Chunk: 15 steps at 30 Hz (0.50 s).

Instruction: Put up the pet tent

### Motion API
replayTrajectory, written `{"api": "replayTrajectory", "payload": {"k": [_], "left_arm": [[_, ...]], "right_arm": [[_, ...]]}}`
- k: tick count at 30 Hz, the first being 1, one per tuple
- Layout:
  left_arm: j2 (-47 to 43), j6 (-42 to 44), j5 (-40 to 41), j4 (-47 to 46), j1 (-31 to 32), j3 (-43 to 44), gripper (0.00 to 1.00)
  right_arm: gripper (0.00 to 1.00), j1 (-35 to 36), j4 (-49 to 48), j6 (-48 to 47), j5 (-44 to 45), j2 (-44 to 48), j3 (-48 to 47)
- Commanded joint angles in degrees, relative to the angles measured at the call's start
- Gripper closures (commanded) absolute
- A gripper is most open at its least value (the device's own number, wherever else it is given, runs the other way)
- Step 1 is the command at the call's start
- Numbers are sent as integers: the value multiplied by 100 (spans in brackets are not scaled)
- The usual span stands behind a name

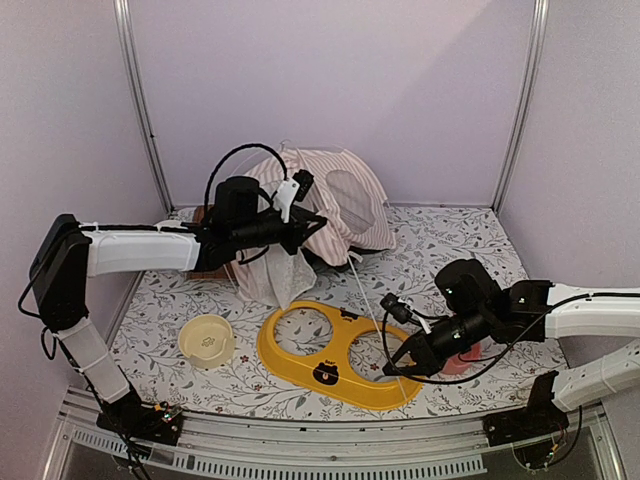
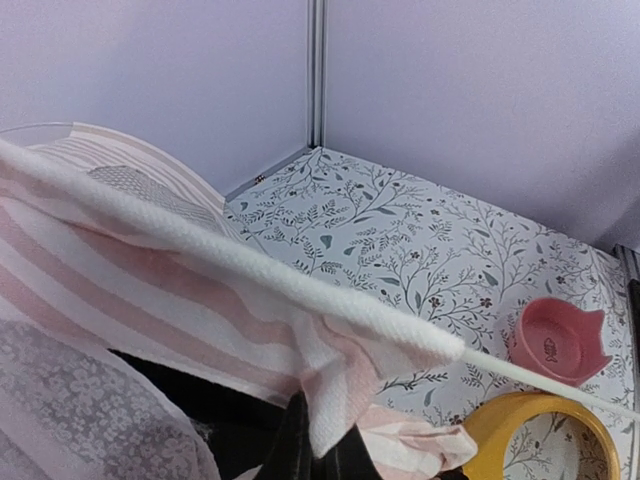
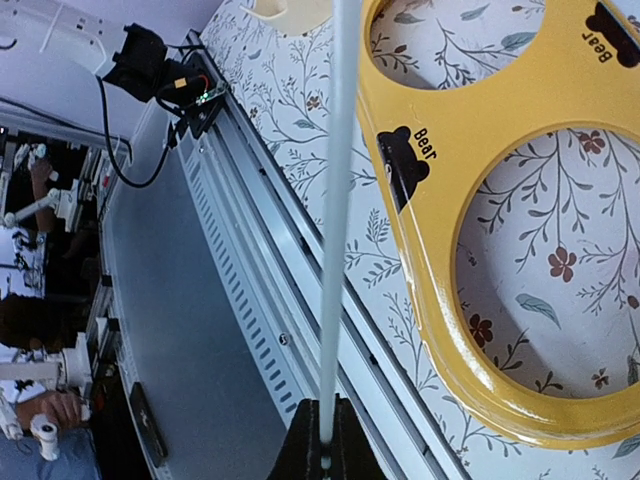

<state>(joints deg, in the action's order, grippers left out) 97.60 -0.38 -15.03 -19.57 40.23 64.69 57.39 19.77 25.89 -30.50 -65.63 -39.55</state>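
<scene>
Right gripper [image 3: 320, 445] pinched tight on the end of the white pole [image 3: 335, 200]. The pole runs straight ahead of it up to the pet tent [image 1: 340, 195]. Left gripper [image 2: 318, 445] clamped on striped tent fabric, tent bunched right at its fingertips.

pet tent [image 1: 360, 210] fills rear centre, yellow frame [image 1: 340, 350] blocks front

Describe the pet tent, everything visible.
The pink-and-white striped fabric pet tent lies slumped, not erected, at the back of the table, sheer white lace curtain hanging in front. The left hand pinches its striped fabric; the right hand is shut on the bare end of a thin white pole running out of a fabric sleeve.
</scene>
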Motion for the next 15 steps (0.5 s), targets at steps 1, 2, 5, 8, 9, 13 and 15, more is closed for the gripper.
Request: {"api": "replayTrajectory", "payload": {"k": [1, 2, 5, 8, 9, 13, 15], "left_arm": [[-3, 81, 16, 360, -99, 86, 100], [-12, 80, 25, 378, -101, 94, 100], [-65, 61, 64, 424, -97, 124, 100], [-161, -27, 190, 470, -96, 111, 93], [-202, -59, 250, 476, -97, 94, 85], [-417, -216, 435, 472, -83, -17, 66], [-603, -269, 539, 472, -56, -112, 63]], "right_arm": [[100, 31, -25, -58, -189, -25, -52], [100, 31, -52, -62, -228, -29, -83], [100, 44, -254, -16, -371, -55, -221], [100, 68, -443, 72, -396, -47, -356], [100, 77, -500, 96, -394, -42, -390], [100, 99, -697, 218, -318, -76, -496], [100, 102, -744, 260, -267, -113, -517]]}}
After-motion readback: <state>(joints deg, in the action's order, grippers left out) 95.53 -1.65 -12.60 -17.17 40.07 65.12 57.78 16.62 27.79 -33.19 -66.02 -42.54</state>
